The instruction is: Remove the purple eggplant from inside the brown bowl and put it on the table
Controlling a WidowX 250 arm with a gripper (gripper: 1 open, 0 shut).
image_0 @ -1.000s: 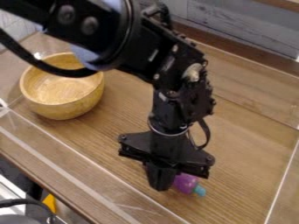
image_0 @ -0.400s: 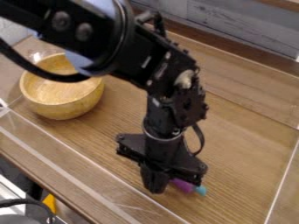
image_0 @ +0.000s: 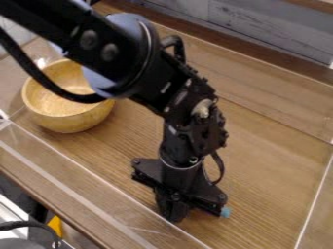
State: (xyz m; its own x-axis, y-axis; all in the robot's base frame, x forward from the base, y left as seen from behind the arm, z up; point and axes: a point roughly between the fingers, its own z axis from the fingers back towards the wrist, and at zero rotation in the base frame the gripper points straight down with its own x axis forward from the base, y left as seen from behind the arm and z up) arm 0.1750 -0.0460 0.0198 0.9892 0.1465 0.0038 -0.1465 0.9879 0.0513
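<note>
The brown bowl (image_0: 65, 105) stands empty at the left of the table (image_0: 274, 136). My gripper (image_0: 185, 206) points straight down near the table's front edge, its fingertips at or just above the wood. The purple eggplant (image_0: 223, 209) lies beneath the gripper. Only its teal stem end and a sliver of purple show, and the gripper body hides the rest. The black fingers blur together from this angle, so I cannot make out whether they still pinch the eggplant or stand apart from it.
A clear plastic wall (image_0: 92, 199) runs along the front edge just in front of the gripper, and another lines the right side (image_0: 316, 209). The black arm (image_0: 130, 58) reaches over the bowl from the upper left.
The gripper has sunk lower toward the table and shifted slightly forward. The eggplant, plainly visible under the fingers a second ago, now shows little more than its teal tip.
</note>
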